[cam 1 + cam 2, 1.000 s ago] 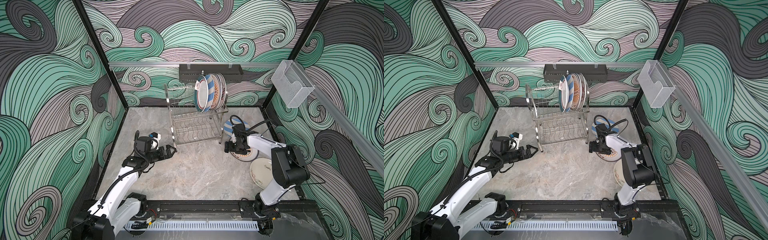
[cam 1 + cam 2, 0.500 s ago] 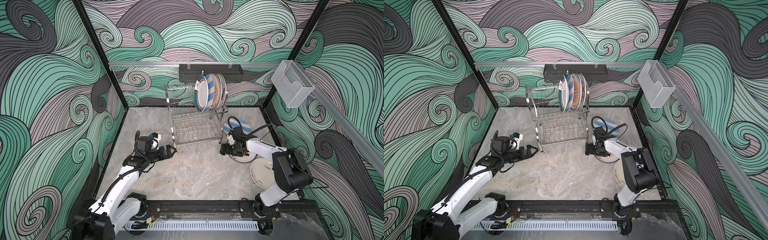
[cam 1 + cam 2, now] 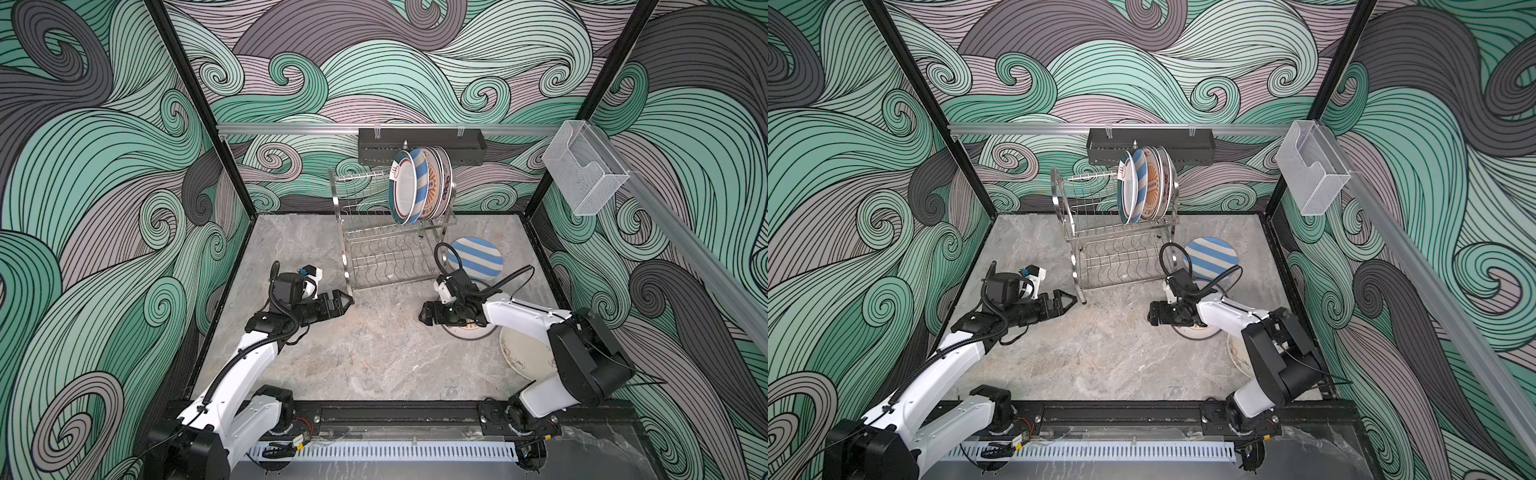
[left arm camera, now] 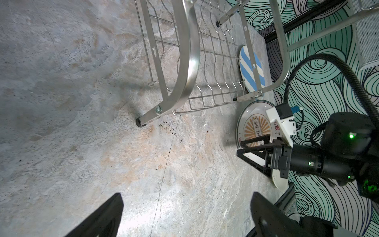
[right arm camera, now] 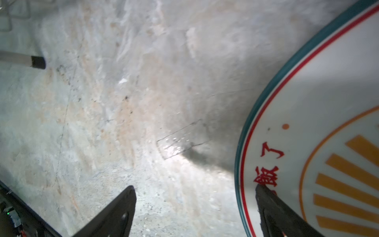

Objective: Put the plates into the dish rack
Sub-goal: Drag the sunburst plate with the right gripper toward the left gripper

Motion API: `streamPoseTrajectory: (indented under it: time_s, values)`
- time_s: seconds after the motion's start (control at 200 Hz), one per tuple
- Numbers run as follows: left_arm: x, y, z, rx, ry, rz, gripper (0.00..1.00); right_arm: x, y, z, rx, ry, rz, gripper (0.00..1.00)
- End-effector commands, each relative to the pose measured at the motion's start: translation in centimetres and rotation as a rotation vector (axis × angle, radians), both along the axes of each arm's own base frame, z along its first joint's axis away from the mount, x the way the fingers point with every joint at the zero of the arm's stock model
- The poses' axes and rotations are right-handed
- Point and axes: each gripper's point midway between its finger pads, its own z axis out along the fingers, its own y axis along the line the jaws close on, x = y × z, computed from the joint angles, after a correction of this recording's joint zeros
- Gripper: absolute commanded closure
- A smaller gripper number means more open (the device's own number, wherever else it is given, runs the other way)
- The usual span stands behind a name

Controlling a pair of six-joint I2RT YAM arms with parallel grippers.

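Over the last second the right gripper point(image 3: 427, 318) has slid along with the sunburst plate point(image 3: 471, 332) toward the centre of the table point(image 3: 374, 374) and a little nearer the front. The left arm has not moved.

Nearest the front, on the right, a cream plate point(image 3: 521, 353) lies flat, partly hidden under the right arm. Just behind it the sunburst plate lies flat and face up, with teal and red rings on its rim and red characters inside. The right gripper sits low at this plate's inner edge, fingers spread wide and holding nothing. In the right wrist view 1 finger point(image 5: 272, 205) lies over the rim and the other over bare stone. It seems to touch the plate.

On the left, the left gripper point(image 3: 341, 300) hangs well clear of the table just beside the front foot of the dish rack point(image 3: 344, 249), also spread wide and empty.

Further back stands the steel rack with 2 tiers, the lower one empty. A striped plate point(image 3: 478, 257) lies flat on the table just beside its right end. On the upper tier about 4 racked plates point(image 3: 409, 187) stand on edge, crowded to the right.

These plates look stiff, glazed and slick, fairly heavy for thin fingers, and likely to chip or break if dropped. Lying flat on stone, each probably offers only its rim. The likely hold is 1 finger above and 1 below the edge, which may need the plate tipped or pushed first.
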Motion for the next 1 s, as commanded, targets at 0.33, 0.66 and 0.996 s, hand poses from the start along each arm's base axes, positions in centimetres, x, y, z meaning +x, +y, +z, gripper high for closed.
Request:
streamPoseTrajectory:
  time_s: [0.33, 0.66, 0.996]
  values:
    - [-0.1, -0.3, 0.6, -0.026, -0.013, -0.010, 0.01, -7.0, 6.3, -0.6, 0.124, 0.159, 0.137, 0.09]
    - [-0.2, -0.3, 0.6, -0.016, -0.013, -0.013, 0.01, -8.9, 9.0, 0.5, 0.116, 0.144, 0.215, 0.09]
    - [-0.4, -0.2, 0.4, -0.002, -0.001, -0.008, 0.01, -8.6, 9.6, 0.9, 0.092, 0.117, 0.228, 0.08]
